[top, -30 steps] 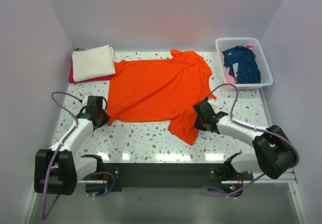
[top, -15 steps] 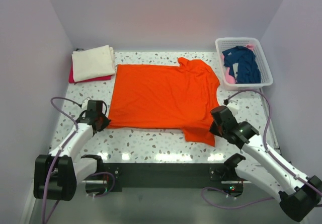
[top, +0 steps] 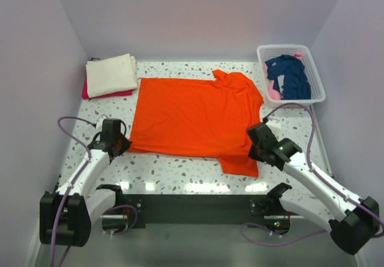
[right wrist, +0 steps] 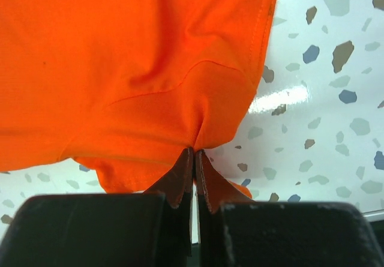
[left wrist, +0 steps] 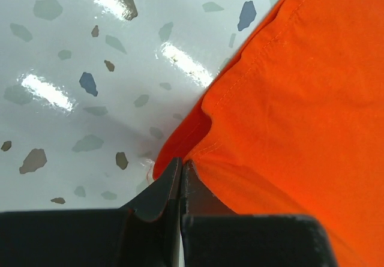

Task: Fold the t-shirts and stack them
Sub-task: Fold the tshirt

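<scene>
The bright orange t-shirt (top: 192, 117) lies spread flat across the middle of the table. My left gripper (top: 122, 146) is shut on its near left corner, and the left wrist view shows the pinched hem (left wrist: 192, 153) at my fingertips. My right gripper (top: 257, 149) is shut on the shirt's near right part by the sleeve, with the cloth (right wrist: 180, 99) gathered into the jaws. A folded cream t-shirt (top: 110, 74) lies on a red one (top: 90, 93) at the back left. A navy t-shirt (top: 290, 75) is in the basket.
The white lattice basket (top: 317, 78) stands at the back right with a bit of pink cloth (top: 273, 91) in it too. The speckled tabletop (top: 180, 168) shows along the near edge in front of the shirt. Walls close in on both sides.
The right gripper has pulled the orange shirt's near right part outward. The shirt has gone from rumpled and skewed to flat and stretched. The right arm swung out to the right.
</scene>
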